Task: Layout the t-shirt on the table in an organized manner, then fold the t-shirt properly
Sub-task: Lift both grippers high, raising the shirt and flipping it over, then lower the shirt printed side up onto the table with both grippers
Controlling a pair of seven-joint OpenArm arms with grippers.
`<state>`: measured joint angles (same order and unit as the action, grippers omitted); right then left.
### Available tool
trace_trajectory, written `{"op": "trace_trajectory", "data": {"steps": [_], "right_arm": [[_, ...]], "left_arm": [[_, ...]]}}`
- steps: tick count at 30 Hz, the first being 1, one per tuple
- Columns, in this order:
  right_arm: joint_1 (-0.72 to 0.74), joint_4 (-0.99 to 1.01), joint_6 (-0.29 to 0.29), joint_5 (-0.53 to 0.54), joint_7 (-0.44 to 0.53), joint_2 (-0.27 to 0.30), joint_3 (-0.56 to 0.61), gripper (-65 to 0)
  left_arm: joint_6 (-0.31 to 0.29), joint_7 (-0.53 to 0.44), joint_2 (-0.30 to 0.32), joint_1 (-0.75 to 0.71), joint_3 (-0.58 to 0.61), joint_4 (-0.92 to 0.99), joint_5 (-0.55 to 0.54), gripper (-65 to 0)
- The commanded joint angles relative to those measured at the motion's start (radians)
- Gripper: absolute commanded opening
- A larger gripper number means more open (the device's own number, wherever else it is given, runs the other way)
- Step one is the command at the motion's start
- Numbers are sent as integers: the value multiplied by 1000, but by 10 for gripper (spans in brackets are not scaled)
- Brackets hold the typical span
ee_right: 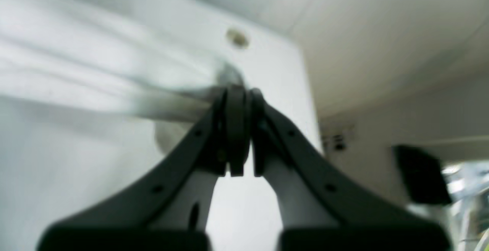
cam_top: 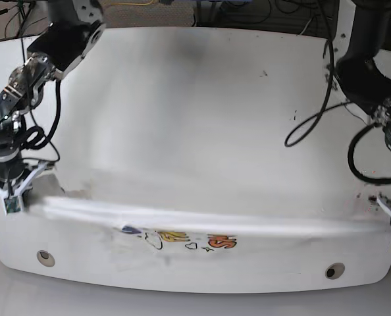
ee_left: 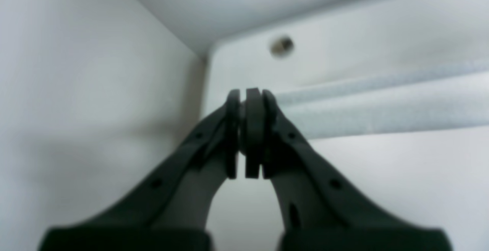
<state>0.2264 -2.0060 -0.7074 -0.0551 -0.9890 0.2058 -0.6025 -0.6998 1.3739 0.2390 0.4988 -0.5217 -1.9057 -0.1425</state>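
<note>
In the left wrist view the left hand (ee_left: 250, 132) sits at the centre of the frame with its jaws pressed together on a rolled edge of the t-shirt (ee_left: 382, 106), which runs off as a pale band toward the right edge. In the right wrist view the right hand (ee_right: 238, 132) is likewise clamped on the cloth at centre frame, the fabric streaming away blurred to the left. In the base view the t-shirt (cam_top: 202, 220) hangs as a taut ridge across the lower half of the frame, from the right hand at the left edge to the left hand at the far right edge, with coloured lettering just below the ridge near lower centre. It looks light, soft and limp, so it should sag and crease wherever it is not under tension; the held ends seem the sensible places to grip, and even pull from both sides would likely keep it flat. The desk (cam_top: 182, 99) looks glossy, so the cloth may slide easily. Two grommet holes (cam_top: 45, 257) sit near the lower corners, and a dangling cable (cam_top: 314, 112) loops at the upper right, near the left arm; either could catch the fabric.
</note>
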Motion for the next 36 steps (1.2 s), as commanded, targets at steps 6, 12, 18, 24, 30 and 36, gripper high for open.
{"op": "trace_trajectory", "data": {"steps": [6,12,18,24,30,36], "right_arm": [[-262,0,9,-15,184,-141,-32,-648],[-371,1,9,-15,241,-210,-29,-648],[-428,1,9,-15,241,-230,-29,-648],[-451,3,9,-15,241,-233,-29,-648],[-460,6,9,-18,241,-230,-29,-648],[-463,37,9,-21,241,-227,-29,-648]], "left_arm": [[2,-43,-25,-271,-96,-21,54,-650],[2,-167,-28,-429,-105,-16,54,-650],[2,-181,-26,-503,-107,-15,54,-650],[2,-182,-25,-521,-107,-13,56,-650],[2,-182,-23,-521,-107,8,57,-650],[2,-182,-23,-535,-107,27,60,-650]]}}
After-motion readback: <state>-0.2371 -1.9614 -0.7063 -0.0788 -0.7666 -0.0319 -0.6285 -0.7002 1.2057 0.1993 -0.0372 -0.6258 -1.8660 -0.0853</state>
